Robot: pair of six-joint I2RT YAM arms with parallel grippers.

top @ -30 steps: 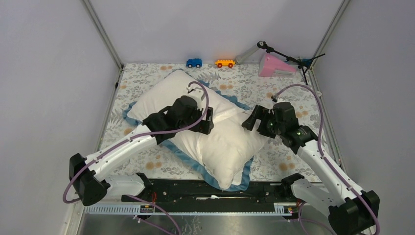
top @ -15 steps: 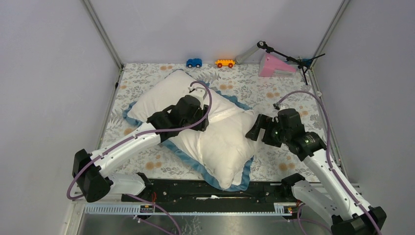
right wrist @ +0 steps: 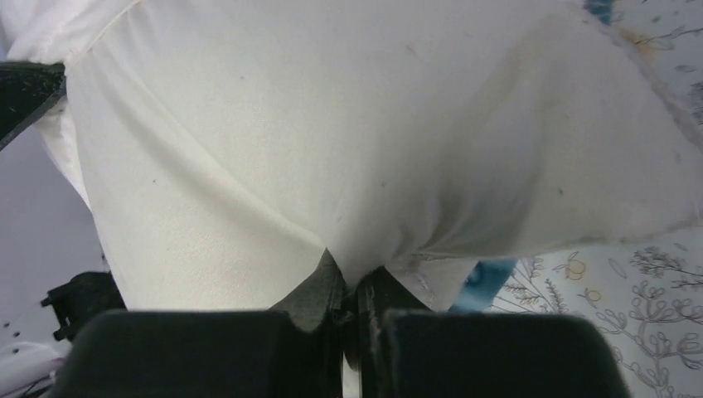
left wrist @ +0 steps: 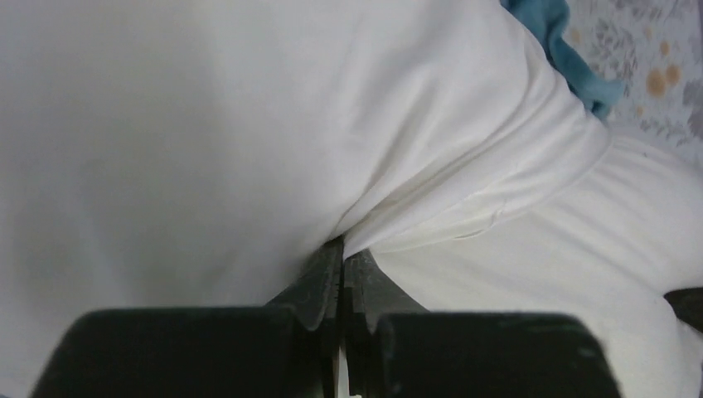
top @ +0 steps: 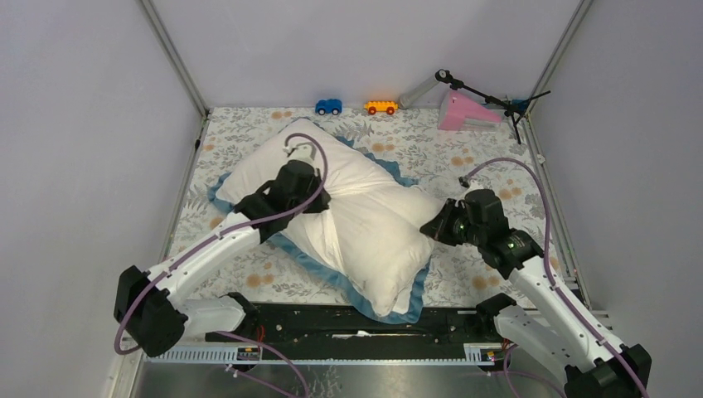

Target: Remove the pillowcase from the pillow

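The pillowcase (top: 265, 170) lies slantwise in the middle of the top view. Its plain white face is up, and its blue edging shows along the left and lower sides. It covers the upper-left half of the pillow (top: 377, 240). The cream-white lower-right half of the pillow is outside the white top layer and rests on the edged part below it, reaching toward the lower centre of the frame.

The left gripper (left wrist: 342, 249) is closed and pinches a fold of the pillowcase at its hem, near the centre of the top view. In the left wrist view the cloth is drawn into creases that run to the fingertips. The right gripper (right wrist: 352, 278) is closed too, and it grips the pillow at its right edge, right of centre in the top view.

Under all this lies the floral table cloth (top: 489, 162). At its top edge stand a blue toy car (top: 329, 106) and an orange toy car (top: 381, 107), well apart from the pillow.
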